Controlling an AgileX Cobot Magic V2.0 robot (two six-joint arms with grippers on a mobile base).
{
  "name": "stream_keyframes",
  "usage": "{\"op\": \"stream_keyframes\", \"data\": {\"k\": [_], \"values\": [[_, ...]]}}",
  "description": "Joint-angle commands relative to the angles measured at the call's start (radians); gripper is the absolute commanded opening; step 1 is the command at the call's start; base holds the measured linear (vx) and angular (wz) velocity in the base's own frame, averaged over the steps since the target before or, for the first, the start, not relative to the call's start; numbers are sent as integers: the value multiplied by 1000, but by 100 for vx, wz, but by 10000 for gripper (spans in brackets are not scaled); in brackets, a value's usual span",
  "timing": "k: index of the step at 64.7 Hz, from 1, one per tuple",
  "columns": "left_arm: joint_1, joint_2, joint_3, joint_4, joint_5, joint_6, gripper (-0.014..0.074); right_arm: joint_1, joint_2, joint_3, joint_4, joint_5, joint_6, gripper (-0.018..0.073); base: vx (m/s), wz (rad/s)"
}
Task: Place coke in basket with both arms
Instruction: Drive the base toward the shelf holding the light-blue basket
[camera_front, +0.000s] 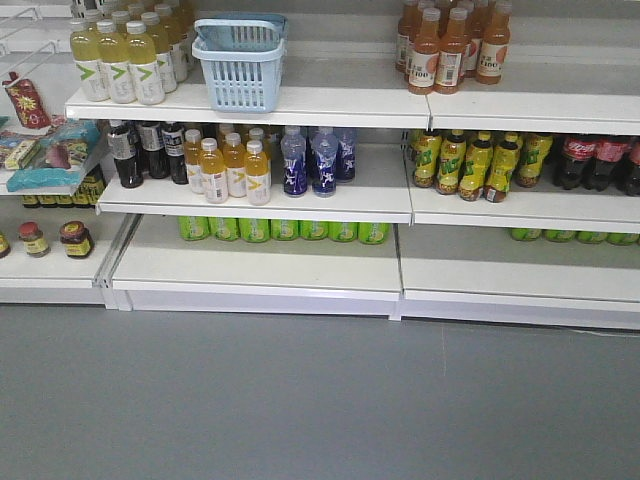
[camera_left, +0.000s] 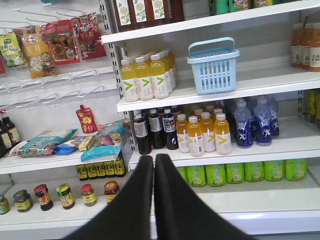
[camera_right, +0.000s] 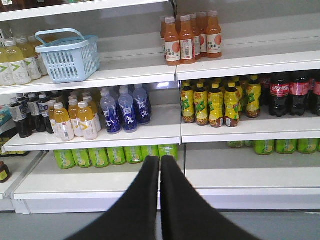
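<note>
Two black grippers, one per wrist view, both out in front of the white store shelving. Pressed tip to tip with nothing between the fingers: the left gripper (camera_left: 154, 161), low down, below and left of the pale blue slotted plastic shopping basket (camera_left: 215, 67). Same for the right gripper (camera_right: 160, 161): fingers flat together, empty, low down, below and right of the basket.

Several dark cola bottles with red labels and white script (camera_right: 281, 94): one shelf level below the basket and far to its right, in the next bay, well apart from both grippers.

Just left of the basket, on the same white shelf board (camera_front: 330, 100), a block of pale yellow drink bottles with white caps (camera_front: 120, 62). Directly below the basket, orange juice bottles with white caps (camera_front: 230, 165) and blue-labelled clear bottles (camera_front: 312, 160). Two levels below it, a row of lime green containers (camera_front: 280, 230). On the basket's own level, well to its right, amber bottles with orange caps (camera_front: 450, 45). One level below and right of the basket, nearer it than the cola, yellow-and-green labelled bottles (camera_front: 470, 165).
</note>
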Motion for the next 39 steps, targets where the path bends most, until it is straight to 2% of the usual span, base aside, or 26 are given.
{"op": "stream_keyframes", "data": {"k": [1,39], "values": [[-5,-18,8,-2,-57,-1,-6,-6,-18,15,-3,-71,-5,-5,16,3],[-5,-18,8,-2,-57,-1,-6,-6,-18,15,-3,-71,-5,-5,18,2]]}}
